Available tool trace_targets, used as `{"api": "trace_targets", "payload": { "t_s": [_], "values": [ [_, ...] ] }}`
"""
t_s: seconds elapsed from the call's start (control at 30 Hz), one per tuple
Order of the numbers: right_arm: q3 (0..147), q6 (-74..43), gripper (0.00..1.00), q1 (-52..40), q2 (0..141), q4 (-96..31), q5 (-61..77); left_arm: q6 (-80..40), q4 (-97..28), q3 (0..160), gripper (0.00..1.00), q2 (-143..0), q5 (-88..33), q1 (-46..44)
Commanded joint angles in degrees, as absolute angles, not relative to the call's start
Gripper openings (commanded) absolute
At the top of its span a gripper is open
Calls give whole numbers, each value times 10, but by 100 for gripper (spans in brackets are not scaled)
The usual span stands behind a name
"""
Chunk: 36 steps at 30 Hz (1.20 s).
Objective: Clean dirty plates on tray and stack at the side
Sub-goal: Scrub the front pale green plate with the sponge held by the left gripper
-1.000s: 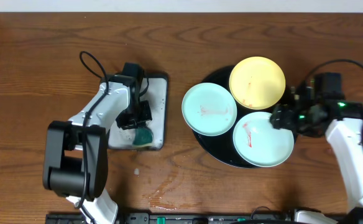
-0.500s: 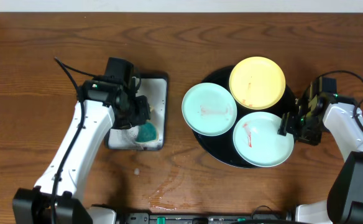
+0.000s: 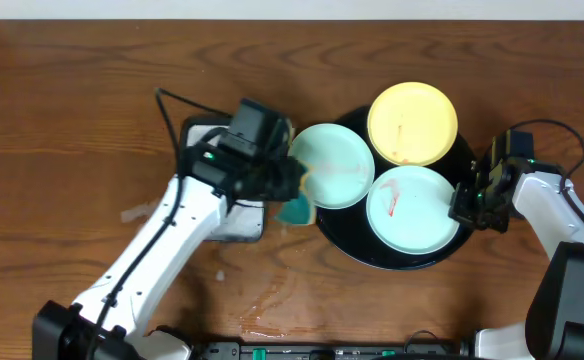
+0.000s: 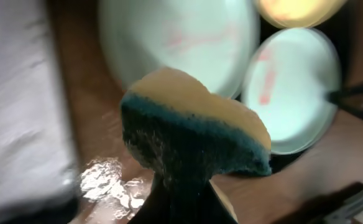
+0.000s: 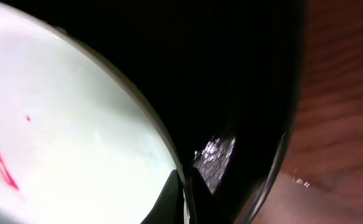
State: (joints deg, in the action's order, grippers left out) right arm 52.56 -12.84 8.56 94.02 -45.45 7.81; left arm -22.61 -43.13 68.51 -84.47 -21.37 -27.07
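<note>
Three plates lie on the round black tray (image 3: 344, 240): a mint one (image 3: 334, 160) at the left, a yellow one (image 3: 413, 122) at the back, and a mint one (image 3: 408, 212) at the front right, all with red smears. My left gripper (image 3: 290, 196) is shut on a green sponge (image 3: 297, 210) with a yellow top (image 4: 194, 134), held just off the left mint plate's (image 4: 181, 43) near edge. On the right edge of the front mint plate (image 5: 57, 124), my right gripper (image 3: 465, 206) (image 5: 186, 190) is shut on the rim, one finger inside and one outside.
A silver-grey metal tray (image 3: 240, 222) lies left of the black tray, mostly hidden under my left arm. A wet patch (image 3: 267, 300) glistens on the wooden table near the front edge. The black tray's rim (image 5: 275, 162) runs close beside my right fingers.
My left arm has carried the sponge from the silver tray rightward to the left mint plate. The right gripper has shut on the front mint plate's rim, and that plate has shifted slightly left.
</note>
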Motion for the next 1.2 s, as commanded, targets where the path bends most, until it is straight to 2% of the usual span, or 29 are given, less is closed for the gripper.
{"api": "trace_targets", "payload": {
  "t_s": [0.0, 0.27, 0.57, 0.73, 1.03, 1.1, 1.17],
  "values": [
    [526, -161, 1, 81, 935, -444, 13, -275, -375, 700, 7, -848, -236, -321],
    [525, -156, 1, 68, 935, -467, 20, -361, -189, 700, 7, -938, -236, -429],
    [525, -157, 1, 27, 935, -472, 20, -381, -100, 771, 7, -1106, -295, -453],
    [525, -157, 1, 20, 935, -474, 20, -381, -97, 844, 7, -1196, -334, -453],
    [525, -156, 1, 18, 935, -474, 20, -386, -117, 848, 7, -1279, -353, -465],
    [525, -156, 1, 18, 935, -474, 20, -384, -173, 848, 7, -1283, -312, -467],
    [525, -156, 1, 18, 935, -474, 20, -369, -239, 848, 8, -1283, -216, -466]
  ]
}}
